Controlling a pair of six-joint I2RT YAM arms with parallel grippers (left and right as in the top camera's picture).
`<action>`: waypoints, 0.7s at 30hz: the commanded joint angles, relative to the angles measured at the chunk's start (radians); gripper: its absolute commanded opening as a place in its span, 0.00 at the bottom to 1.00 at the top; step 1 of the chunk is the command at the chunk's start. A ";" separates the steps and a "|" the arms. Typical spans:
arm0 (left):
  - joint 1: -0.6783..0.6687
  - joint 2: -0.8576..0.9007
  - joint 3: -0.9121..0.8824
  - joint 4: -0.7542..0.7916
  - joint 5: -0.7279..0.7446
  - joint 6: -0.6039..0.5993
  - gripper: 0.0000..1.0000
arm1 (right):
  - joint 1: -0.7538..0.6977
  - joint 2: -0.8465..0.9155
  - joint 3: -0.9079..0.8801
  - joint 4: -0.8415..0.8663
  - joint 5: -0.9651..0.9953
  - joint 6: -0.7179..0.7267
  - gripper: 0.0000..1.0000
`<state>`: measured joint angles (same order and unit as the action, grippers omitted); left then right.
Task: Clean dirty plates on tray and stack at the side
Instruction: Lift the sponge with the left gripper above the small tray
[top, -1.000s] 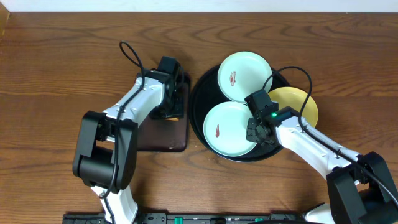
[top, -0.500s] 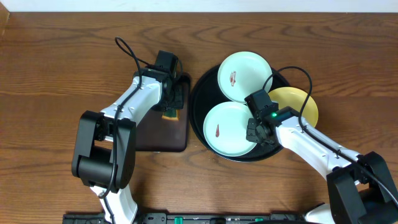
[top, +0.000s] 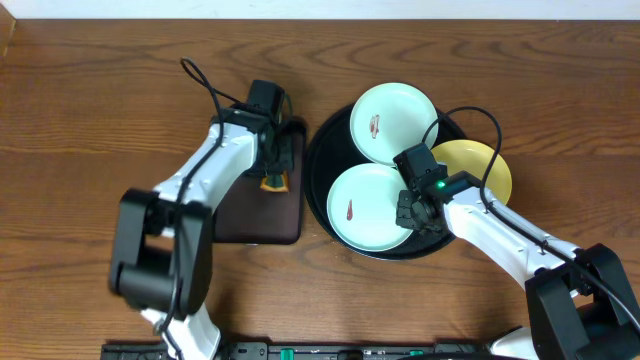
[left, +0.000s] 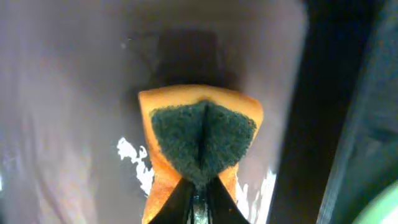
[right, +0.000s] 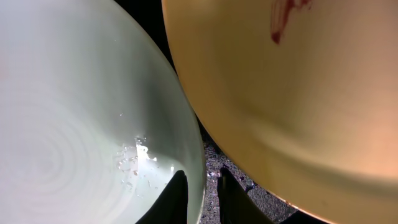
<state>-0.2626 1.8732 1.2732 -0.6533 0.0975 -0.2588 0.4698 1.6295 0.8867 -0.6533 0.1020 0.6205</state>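
Note:
The round black tray (top: 318, 168) holds three dirty plates: a far mint plate (top: 393, 120), a near mint plate (top: 365, 205) and a yellow plate (top: 485, 165), each with a reddish smear. My right gripper (top: 407, 213) stands narrowly open astride the near mint plate's (right: 74, 112) right rim. One finger (right: 177, 199) is over the plate. The other is over the bare tray (right: 217, 155), a sliver off the rim, beside the yellow plate (right: 298, 93). My left gripper (top: 274, 172) is shut on an orange sponge (left: 202, 134) with a dark green pad, pinching it at its middle.
The sponge (top: 273, 183) hangs over a rectangular dark-brown tray (top: 255, 215) left of the black tray. Bare wooden table (top: 90, 110) lies at the far left and along the back. Both arms' cables loop above their wrists.
My left gripper has closed on the sponge and folded it inward. It has shifted slightly forward with the sponge. The right arm and the plates have stayed where they were.

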 joint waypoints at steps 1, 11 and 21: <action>0.005 -0.150 0.003 -0.014 -0.020 0.042 0.07 | 0.009 0.001 -0.009 0.003 0.013 -0.014 0.18; 0.004 -0.352 0.002 -0.112 -0.177 0.048 0.07 | 0.009 0.001 -0.009 0.013 0.014 -0.080 0.33; 0.004 -0.372 0.002 -0.060 -0.225 0.043 0.07 | 0.009 0.000 -0.009 0.036 0.014 -0.127 0.52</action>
<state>-0.2626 1.5223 1.2728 -0.7277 -0.0677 -0.2276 0.4698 1.6295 0.8864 -0.6319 0.1028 0.5327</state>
